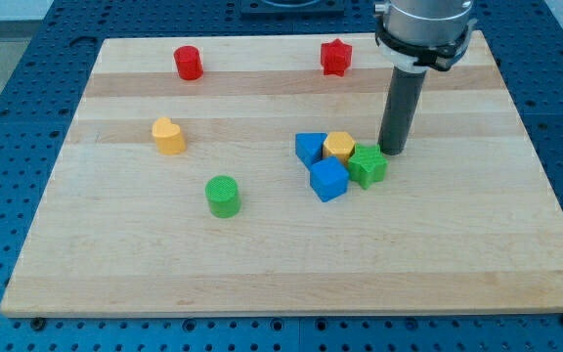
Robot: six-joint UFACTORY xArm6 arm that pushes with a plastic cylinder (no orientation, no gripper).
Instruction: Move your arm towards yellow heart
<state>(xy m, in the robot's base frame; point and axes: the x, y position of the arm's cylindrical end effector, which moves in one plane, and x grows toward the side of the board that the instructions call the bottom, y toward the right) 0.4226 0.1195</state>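
Note:
The yellow heart [168, 135] lies on the wooden board [115, 264] at the view's left, alone. My tip [392, 150] stands at the view's right, far from the heart, just right of a cluster of blocks. It is close to the green star [368, 164], at that block's upper right. The cluster also holds a yellow hexagon block [339, 146], a blue triangle block [309, 147] and a blue cube [328, 180].
A green cylinder [223, 196] sits below and right of the heart. A red cylinder [189, 63] is at the top left and a red star [335, 57] at the top middle. The board's edges drop to a blue perforated table [8, 59].

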